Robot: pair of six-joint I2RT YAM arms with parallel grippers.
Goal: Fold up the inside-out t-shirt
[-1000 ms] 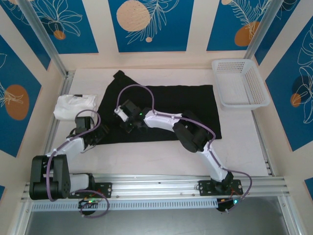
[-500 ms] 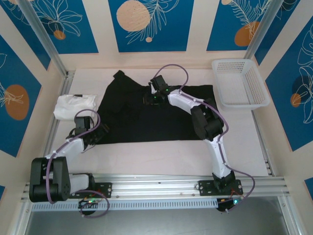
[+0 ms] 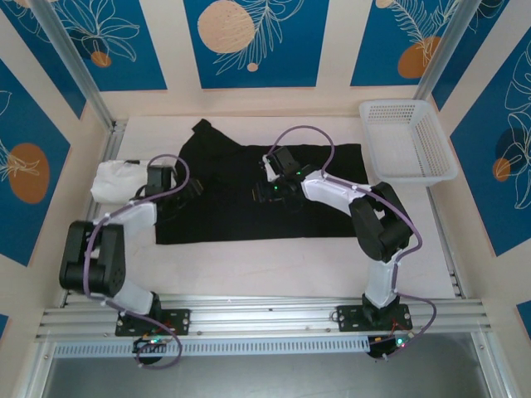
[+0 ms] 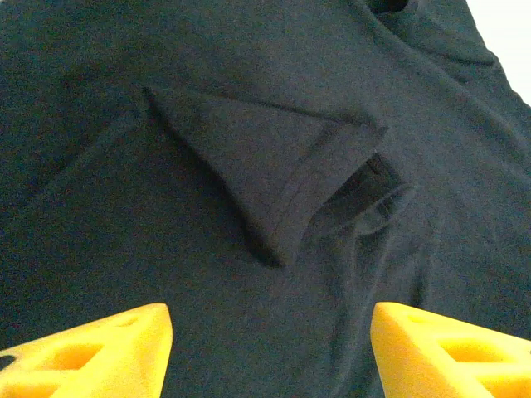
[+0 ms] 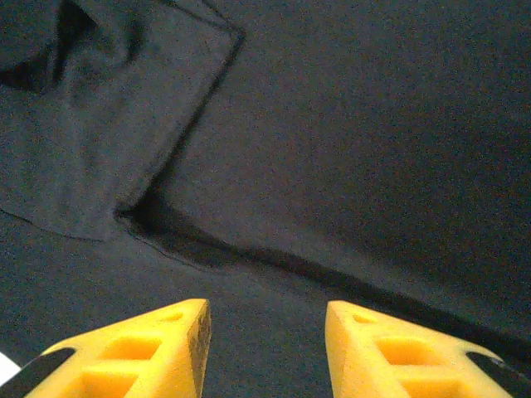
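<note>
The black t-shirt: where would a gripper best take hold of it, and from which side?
Likely the folded-over sleeve, at its hemmed cuff. It lies as a loose flap on the flat t-shirt, its hem slightly lifted, so one finger could slide under from the hem side.

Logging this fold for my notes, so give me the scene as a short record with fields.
shirt: black cloth t-shirt spread out, one sleeve folded inward
left pincer: open, above shirt, holding nothing
right pincer: open, above shirt, holding nothing
next to shirt: white folded garment
far right corner: white plastic mesh basket
</note>
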